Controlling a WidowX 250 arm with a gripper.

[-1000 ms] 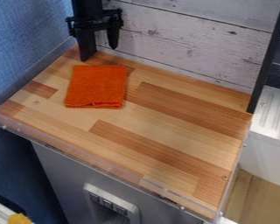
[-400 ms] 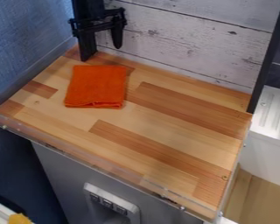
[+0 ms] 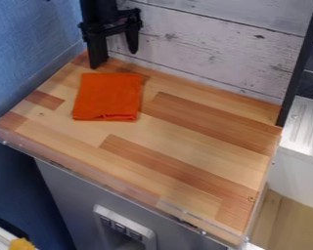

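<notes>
With our gripper spread and empty near the surface's upper-left corner, beside the folded orange cloth — any pinch we make should catch all its layers evenly

Soft light brightens the wooden countertop; the lower blue wall lies dim.

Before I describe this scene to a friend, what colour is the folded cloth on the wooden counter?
The cloth is orange, best seen in the camera view.
</notes>
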